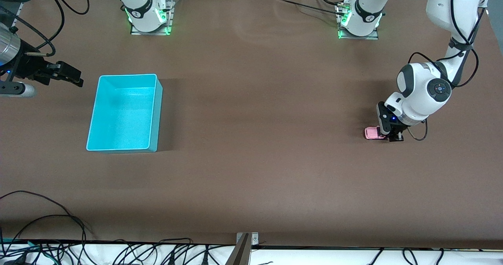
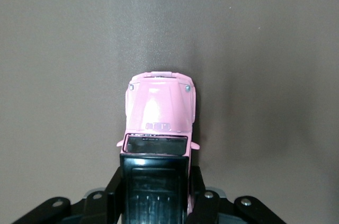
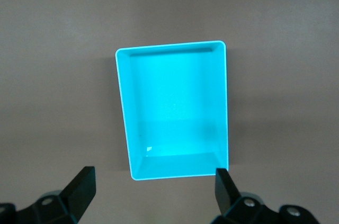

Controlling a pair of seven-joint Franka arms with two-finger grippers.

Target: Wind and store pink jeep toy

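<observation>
Surface: brown table (image 1: 251, 147), flat and matte, cables along the edge nearest the front camera.
Jeep (image 1: 372, 133): on the table at the left arm's end, wheels down, well apart from the bin.
Left gripper (image 1: 394, 136): down at the table, fingers (image 2: 112, 192) pressed onto the jeep's sides at the black roof end; the pink hood sticks out free ahead of them.
Right gripper (image 1: 72, 76): spread wide, empty, waiting in the air beside the bin.
Bin (image 1: 156, 111): turquoise, open-topped, nothing inside, at the right arm's end.
Handling: likely light, rigid plastic or metal with smooth, slippery flanks; the wheels roll, so it may scoot under a loose hold.
Grip advice: across the body sides at the cabin, as now, leaving the wheels free to drag back for winding.
Risk: the small car could twist or pop out of the pinch.
</observation>
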